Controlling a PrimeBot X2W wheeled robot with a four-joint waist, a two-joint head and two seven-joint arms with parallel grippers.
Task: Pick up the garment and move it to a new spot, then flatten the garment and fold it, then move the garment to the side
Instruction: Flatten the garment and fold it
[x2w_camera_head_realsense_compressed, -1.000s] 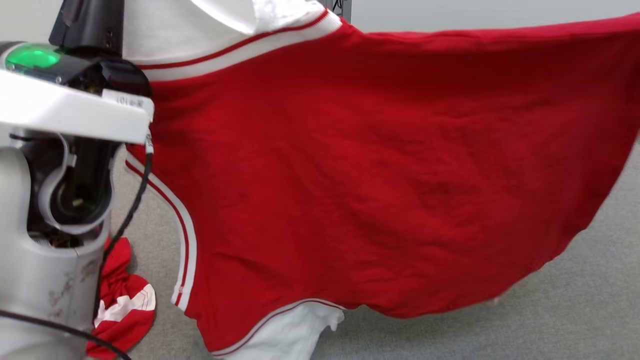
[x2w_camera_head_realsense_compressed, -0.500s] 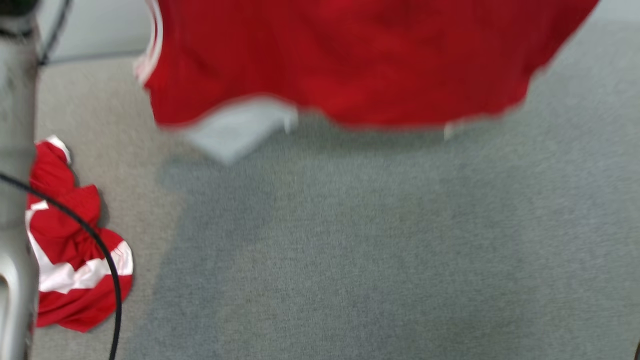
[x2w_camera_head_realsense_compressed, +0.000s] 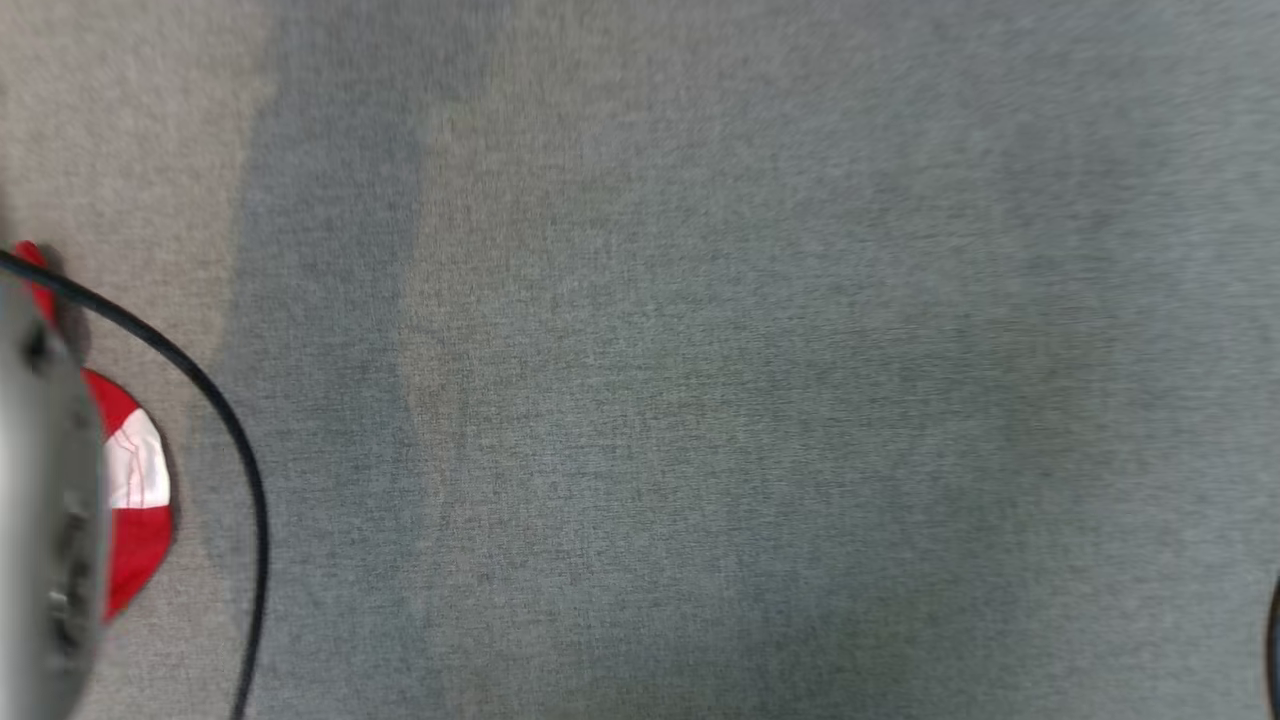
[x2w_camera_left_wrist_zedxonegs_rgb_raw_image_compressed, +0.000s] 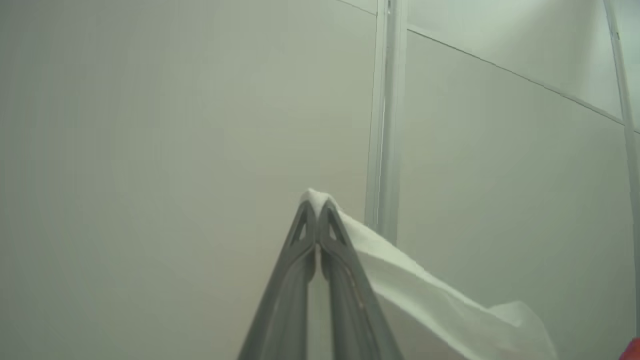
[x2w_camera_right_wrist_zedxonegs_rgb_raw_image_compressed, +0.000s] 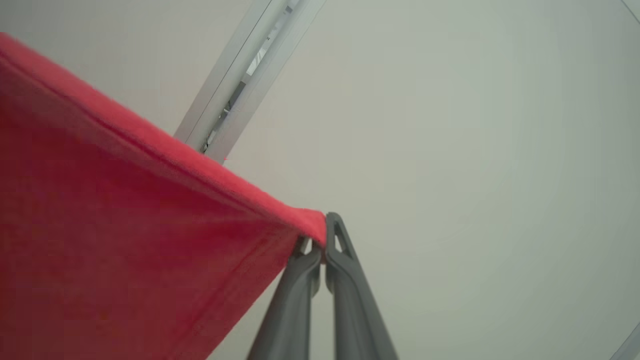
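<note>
Nearest, at the left edge of the head view, a blurred pale grey robot limb (x2w_camera_head_realsense_compressed: 40, 520) stands with a thin black cable (x2w_camera_head_realsense_compressed: 230, 430) looping past it. Tucked just behind that limb lies a crumpled red-and-white cloth bundle (x2w_camera_head_realsense_compressed: 135, 500), resting on the grey woven surface (x2w_camera_head_realsense_compressed: 700, 400), which stretches away bare to the right and far side.

Higher up, both arms are raised. The left pincer (x2w_camera_left_wrist_zedxonegs_rgb_raw_image_compressed: 316, 202) is clamped tight on a white fabric corner (x2w_camera_left_wrist_zedxonegs_rgb_raw_image_compressed: 425, 295), which trails away from its tips to the right of that view, with a sliver of red at the bottom corner. The right pincer (x2w_camera_right_wrist_zedxonegs_rgb_raw_image_compressed: 320, 235) is pinched closed on the hemmed corner of the large red knit garment (x2w_camera_right_wrist_zedxonegs_rgb_raw_image_compressed: 125, 240), whose cloth spreads off to the left of that view. So the garment is up in the air, off the surface, held at two corners.

The held edge seems to run from one pincer across to the other, left to right, with the body of the cloth hanging beneath. Neither arm looks nearer, since each has its own corner. I judge that laying it flat depends on both coming down together, the edge kept taut, over the bare stretch well right of the bundle.

Farthest off are pale wall panels joined by a metal strip (x2w_camera_left_wrist_zedxonegs_rgb_raw_image_compressed: 385, 125).
</note>
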